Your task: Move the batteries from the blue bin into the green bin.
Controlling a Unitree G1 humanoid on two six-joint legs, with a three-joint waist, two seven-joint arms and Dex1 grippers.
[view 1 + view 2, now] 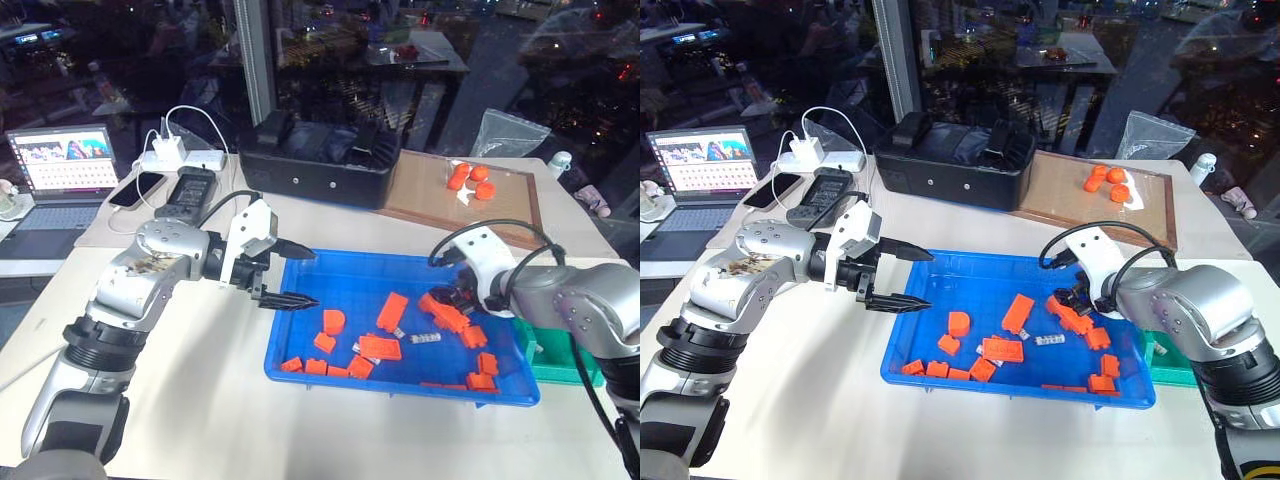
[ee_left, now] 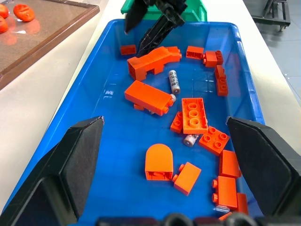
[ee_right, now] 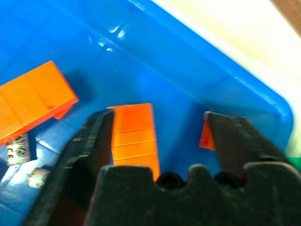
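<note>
The blue bin (image 1: 330, 268) lies in the middle of the table, holding several orange blocks (image 1: 391, 311) and a few silvery batteries. One battery (image 1: 425, 338) lies near the bin's middle, shown as (image 2: 174, 81) in the left wrist view, and another (image 2: 190, 139) rests beside a flat orange block. My right gripper (image 1: 456, 297) hangs open over the bin's right end, just above an orange block (image 3: 134, 134), with nothing between its fingers. A battery (image 3: 16, 148) lies off to its side. My left gripper (image 1: 306, 278) stands open over the bin's left rim. The green bin (image 1: 556, 368) sits against the blue bin's right side, partly hidden by my right arm.
A black box (image 1: 320, 170) stands behind the blue bin. A wooden tray (image 1: 500, 210) with orange pieces (image 1: 470, 178) lies at the back right. A laptop (image 1: 60, 175), a phone (image 1: 138, 190), a charger (image 1: 170, 152) and a remote (image 1: 190, 190) sit at the back left.
</note>
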